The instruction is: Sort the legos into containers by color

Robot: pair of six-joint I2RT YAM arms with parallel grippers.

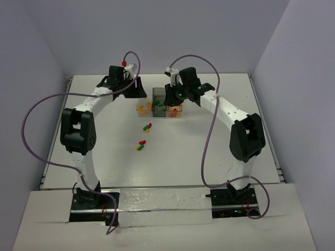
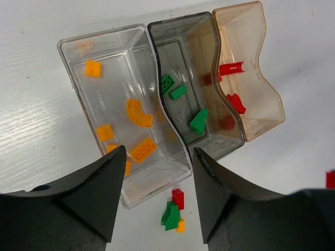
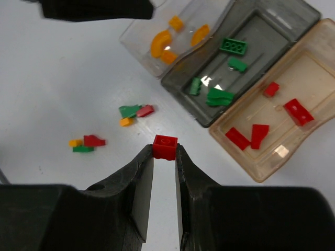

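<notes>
- Right gripper (image 3: 165, 157) is pinching a red brick (image 3: 165, 147) between its fingertips, above the table.
- Loose legos (image 3: 135, 111) are lying unsorted at its ten o'clock, in two mixed clusters.
- At one o'clock, the amber bin (image 3: 314, 73) is holding reds, the grey bin (image 3: 267, 36) greens and the clear bin (image 3: 138, 32) oranges, so sorting is looking past halfway.
- Left gripper (image 2: 159, 157) is hanging spread and empty over the clear bin.

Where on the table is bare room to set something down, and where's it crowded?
Bare: white table between the loose red, green and orange bricks and the right arm, and the strip by the bases. Crowded: the three joined see-through bins, with left gripper and right gripper at them.
</notes>
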